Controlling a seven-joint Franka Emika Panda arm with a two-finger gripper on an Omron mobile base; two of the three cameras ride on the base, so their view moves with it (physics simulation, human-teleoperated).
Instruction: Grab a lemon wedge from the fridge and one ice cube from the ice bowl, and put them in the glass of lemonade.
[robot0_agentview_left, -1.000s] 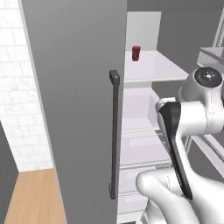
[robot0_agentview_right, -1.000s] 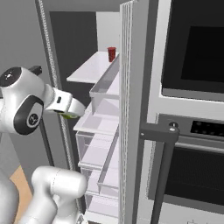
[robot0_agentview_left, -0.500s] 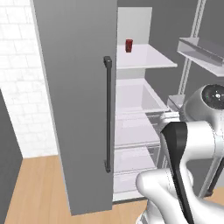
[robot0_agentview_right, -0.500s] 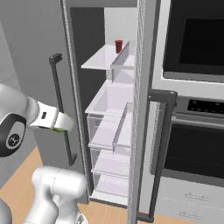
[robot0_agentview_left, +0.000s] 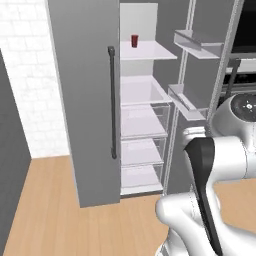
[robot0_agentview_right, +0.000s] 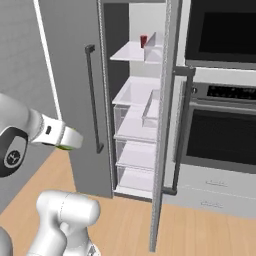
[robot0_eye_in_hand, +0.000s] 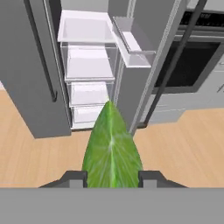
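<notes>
Hand view looks down past the gripper (robot0_eye_in_hand: 111, 177), whose two dark fingertips (robot0_eye_in_hand: 74, 178) are clamped on either side of the lemon wedge (robot0_eye_in_hand: 112, 148), a green pointed slice standing up between them. Beyond the wedge's tip stands the fridge (robot0_eye_in_hand: 39, 65), well apart from the hand across a broad stretch of bare wooden floor (robot0_eye_in_hand: 175, 144).

Left base view has the fridge's left door (robot0_agentview_left: 85, 100) closed, its dark bar handle (robot0_agentview_left: 112, 102) running down the inner edge. The right door (robot0_agentview_left: 200, 65) is swung outward, its edge and door bins (robot0_agentview_left: 187, 97) jutting toward the arm. Between the two doors the white shelves (robot0_agentview_left: 142, 90) and lower drawers (robot0_agentview_left: 140, 150) are exposed. A small dark-red cup (robot0_agentview_left: 134, 41) stands on the top shelf, near its back.

Right base view shows the open door's edge (robot0_agentview_right: 162, 125) just beside the built-in oven (robot0_agentview_right: 225, 135), whose front sits right of it. Wood floor (robot0_agentview_right: 130, 220) lies open in front of the fridge.
</notes>
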